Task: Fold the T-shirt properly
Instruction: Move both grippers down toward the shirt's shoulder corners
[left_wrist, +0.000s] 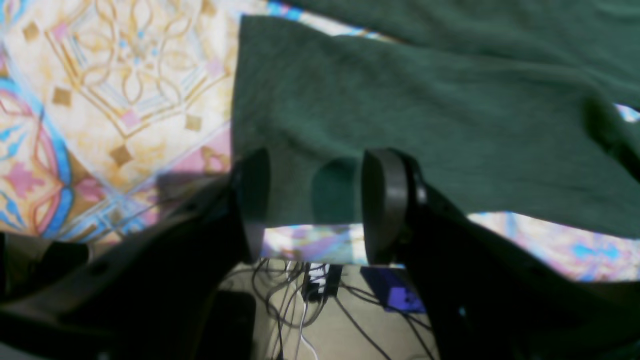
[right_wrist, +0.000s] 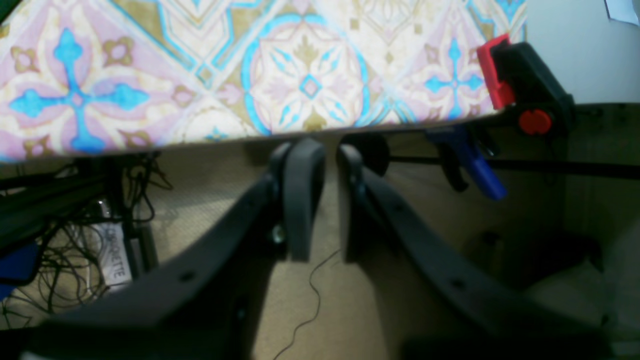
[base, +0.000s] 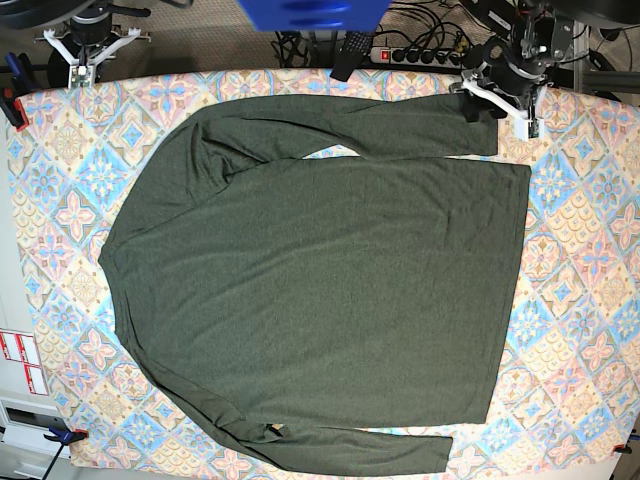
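I'm seeing the T-shirt (base: 320, 290) lying spread flat over the patterned bench (base: 590, 290), sleeves along its long edges. My left tool (left_wrist: 312, 200) is hanging parted over a sleeve cuff (left_wrist: 300, 150), gripping nothing. My right tool (right_wrist: 325, 195) is showing a narrow gap, empty, off the bench edge. I'm judging the knit soft, light and limp; cuffs and hem corners look best to pinch.

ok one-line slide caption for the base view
Olive T-shirt laid flat on the patterned table, both sleeves alongside the body; left gripper at the upper sleeve's cuff.
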